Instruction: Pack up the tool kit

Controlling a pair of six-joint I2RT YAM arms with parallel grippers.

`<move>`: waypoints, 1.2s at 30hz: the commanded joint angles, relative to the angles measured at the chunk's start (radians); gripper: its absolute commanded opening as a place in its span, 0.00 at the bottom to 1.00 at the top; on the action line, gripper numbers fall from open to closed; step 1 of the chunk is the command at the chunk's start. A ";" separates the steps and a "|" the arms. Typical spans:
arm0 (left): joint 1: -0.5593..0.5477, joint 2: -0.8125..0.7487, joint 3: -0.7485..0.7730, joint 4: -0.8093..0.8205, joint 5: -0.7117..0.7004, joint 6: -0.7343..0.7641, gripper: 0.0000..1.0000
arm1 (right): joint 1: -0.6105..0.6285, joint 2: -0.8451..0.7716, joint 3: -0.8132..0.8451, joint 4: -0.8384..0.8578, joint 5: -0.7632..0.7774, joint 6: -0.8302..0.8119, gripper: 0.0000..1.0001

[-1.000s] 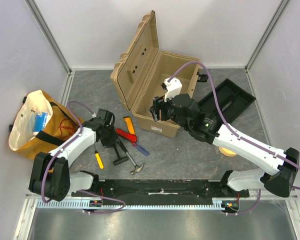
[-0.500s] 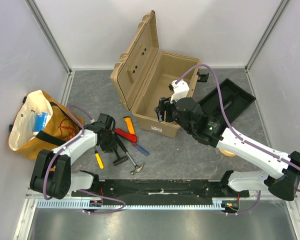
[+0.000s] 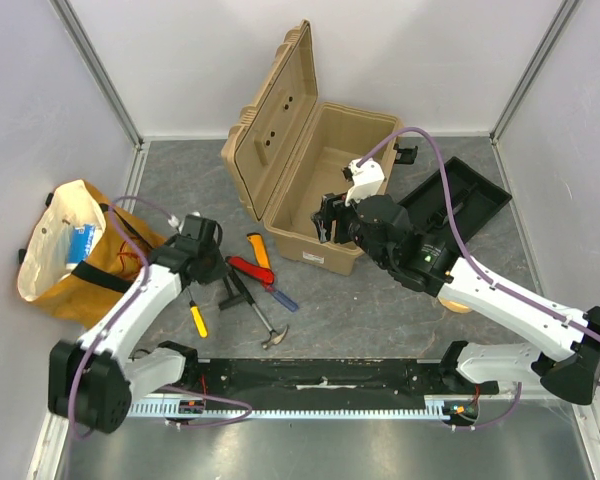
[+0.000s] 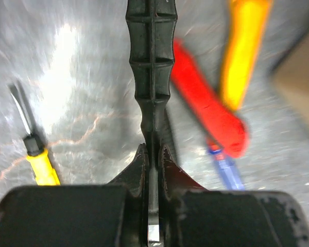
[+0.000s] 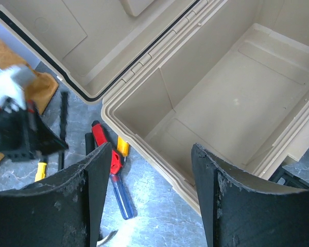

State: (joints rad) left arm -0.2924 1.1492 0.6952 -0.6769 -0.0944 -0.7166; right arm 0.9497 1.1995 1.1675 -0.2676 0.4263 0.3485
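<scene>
Toolbox (image 3: 352, 140), tan, stands lid-up at the rear of your grey marbled table (image 3: 360, 312), white walls (image 3: 380, 70) around. Your left gripper (image 4: 153, 155) pinches the black ribbed handle of the T-shaped tool (image 4: 152, 77); your right gripper (image 5: 150, 154) gapes over the toolbox.

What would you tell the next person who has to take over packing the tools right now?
Left gripper: jaws shut on a black ribbed handle, low over the table.
Right gripper: jaws open, holding nothing, above the front edge of the toolbox.
Toolbox: lid open, nothing seen inside. The black tray lies on the table to its right.
Yellow screwdriver and red knife: on the table, left of the toolbox.
Done: nothing packed yet.
Left: tools in, tray in, lid shut.
</scene>
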 commanded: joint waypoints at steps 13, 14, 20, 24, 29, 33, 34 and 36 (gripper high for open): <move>-0.005 -0.390 0.489 0.203 0.150 0.408 0.02 | 0.001 -0.028 0.101 0.016 0.133 -0.032 0.76; -0.005 -0.388 0.501 0.230 0.207 0.407 0.02 | 0.001 -0.031 0.100 0.019 0.169 -0.034 0.76; -0.014 -0.294 0.559 0.430 0.505 0.320 0.02 | -0.006 -0.035 0.089 0.005 0.475 0.015 0.78; -0.080 -0.145 0.634 0.514 0.550 0.331 0.02 | -0.058 -0.047 0.078 -0.080 0.635 0.116 0.78; -0.235 0.036 0.751 0.539 0.479 0.439 0.02 | -0.124 -0.103 0.026 -0.114 0.644 0.159 0.78; -0.332 0.187 0.866 0.508 0.417 0.515 0.02 | -0.161 -0.130 0.003 -0.160 0.637 0.199 0.78; -0.364 0.220 0.880 0.507 0.382 0.545 0.02 | -0.167 -0.141 0.000 -0.176 0.634 0.214 0.78; -0.410 0.291 0.912 0.498 0.313 0.592 0.02 | -0.181 -0.158 -0.018 -0.193 0.626 0.242 0.78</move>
State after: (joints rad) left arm -0.6231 1.3624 1.5146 -0.2142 0.3283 -0.2733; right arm 0.7902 1.0760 1.1770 -0.4057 1.0176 0.5072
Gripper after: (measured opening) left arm 0.048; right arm 0.779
